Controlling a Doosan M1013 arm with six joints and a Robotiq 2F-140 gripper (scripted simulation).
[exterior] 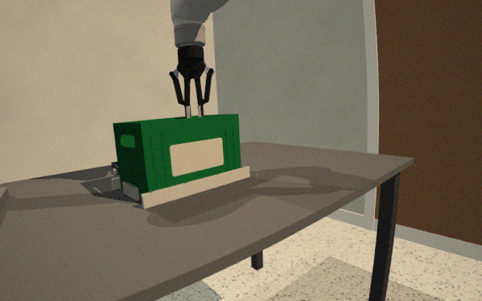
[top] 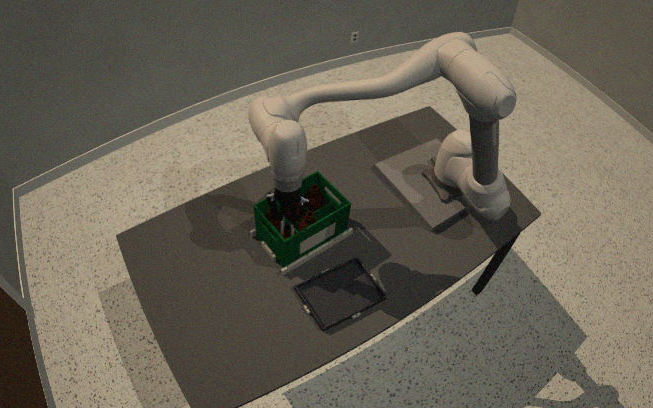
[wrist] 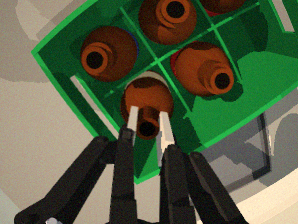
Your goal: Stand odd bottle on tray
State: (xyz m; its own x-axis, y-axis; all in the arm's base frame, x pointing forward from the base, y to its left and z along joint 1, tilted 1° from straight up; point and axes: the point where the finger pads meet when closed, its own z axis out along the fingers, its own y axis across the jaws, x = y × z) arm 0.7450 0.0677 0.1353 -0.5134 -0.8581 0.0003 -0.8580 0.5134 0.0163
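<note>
The green crate [top: 271, 244] [exterior: 156, 164] [wrist: 50, 59] stands level on the table with brown bottles upright in its compartments. My gripper [top: 287, 227] [exterior: 193, 112] [wrist: 147, 119] points down into the crate, shut on the neck of the bottle [wrist: 145, 96] in the corner compartment, below its mouth. That bottle still sits in the crate. Other bottles show in the wrist view: one to the left [wrist: 116, 50], one at the top [wrist: 162, 31], one to the right [wrist: 196, 65] and one cut off at the top edge [wrist: 225, 4]. The black tray [top: 328, 304] lies flat with no bottle on it.
Pale strips [top: 318, 250] [exterior: 197, 187] edge the crate's foot. Small pale clips [top: 355, 315] stand around the tray. Crate walls and dividers [wrist: 172, 82] surround the gripped bottle. A grey base plate [top: 407, 190] lies under the arm's base.
</note>
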